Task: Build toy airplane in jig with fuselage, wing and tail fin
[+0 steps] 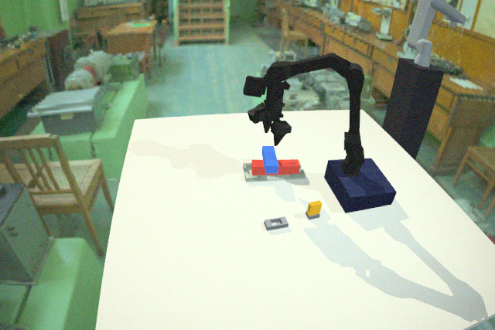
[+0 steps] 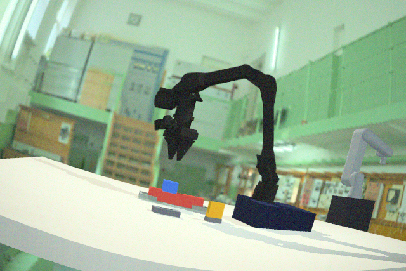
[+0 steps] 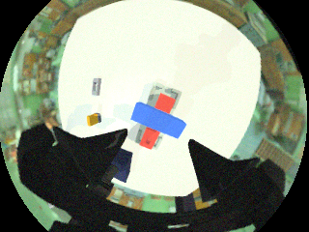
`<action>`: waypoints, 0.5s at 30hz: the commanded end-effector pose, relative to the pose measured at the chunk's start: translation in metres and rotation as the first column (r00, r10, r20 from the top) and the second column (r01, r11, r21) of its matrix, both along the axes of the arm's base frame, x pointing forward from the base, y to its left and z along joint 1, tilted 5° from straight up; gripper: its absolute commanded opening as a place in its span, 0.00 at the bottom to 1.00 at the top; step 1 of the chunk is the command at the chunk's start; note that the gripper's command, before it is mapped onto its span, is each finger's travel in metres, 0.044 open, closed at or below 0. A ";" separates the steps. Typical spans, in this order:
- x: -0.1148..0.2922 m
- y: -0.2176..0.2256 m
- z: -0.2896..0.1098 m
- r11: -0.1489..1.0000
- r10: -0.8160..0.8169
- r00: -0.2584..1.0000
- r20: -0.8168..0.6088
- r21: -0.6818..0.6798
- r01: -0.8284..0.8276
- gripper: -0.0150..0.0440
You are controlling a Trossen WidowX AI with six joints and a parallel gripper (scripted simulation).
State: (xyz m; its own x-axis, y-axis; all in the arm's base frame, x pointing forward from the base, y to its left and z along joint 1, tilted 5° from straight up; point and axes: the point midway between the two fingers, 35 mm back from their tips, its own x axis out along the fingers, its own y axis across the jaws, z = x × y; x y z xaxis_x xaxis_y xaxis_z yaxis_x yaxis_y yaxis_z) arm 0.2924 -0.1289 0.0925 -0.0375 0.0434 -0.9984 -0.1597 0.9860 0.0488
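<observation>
The red fuselage (image 1: 288, 165) (image 2: 183, 198) (image 3: 164, 106) lies flat in the grey cradle (image 1: 248, 175) (image 2: 144, 195). The blue wing (image 1: 270, 159) (image 2: 169, 186) (image 3: 158, 120) sits crosswise on top of the fuselage. The yellow tail fin (image 1: 314, 208) (image 2: 216, 209) (image 3: 95, 119) stands upright on a small grey stand on the table, in front of the cradle. My gripper (image 1: 274, 130) (image 2: 177, 151) (image 3: 158, 137) is open and empty. It hangs well above the wing and fuselage.
A flat grey holder (image 1: 276, 222) (image 2: 165, 211) (image 3: 97, 84) with a slot lies empty on the table left of the fin. The arm's dark blue base block (image 1: 360, 184) (image 2: 273, 215) stands right of the cradle. A grey arm on a dark pedestal (image 1: 411, 107) stands beyond the table.
</observation>
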 end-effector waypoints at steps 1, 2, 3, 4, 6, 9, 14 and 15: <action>0.001 -0.001 0.001 0.999 -0.040 0.999 0.000 -0.005 0.040 1.00; 0.001 -0.001 0.001 0.999 -0.040 0.999 0.000 -0.005 0.040 1.00; 0.001 0.002 0.001 0.999 -0.040 0.999 0.000 -0.005 0.040 1.00; 0.002 0.010 0.002 0.999 -0.040 0.999 0.001 -0.005 0.040 1.00; 0.004 0.039 0.005 0.999 -0.040 0.999 0.003 -0.005 0.040 1.00; 0.000 0.086 0.008 0.999 -0.040 0.999 0.005 -0.003 0.040 1.00; -0.022 0.158 0.011 0.999 -0.040 0.999 0.005 0.003 0.040 1.00; -0.028 0.171 0.011 0.999 -0.040 0.999 0.005 0.004 0.040 1.00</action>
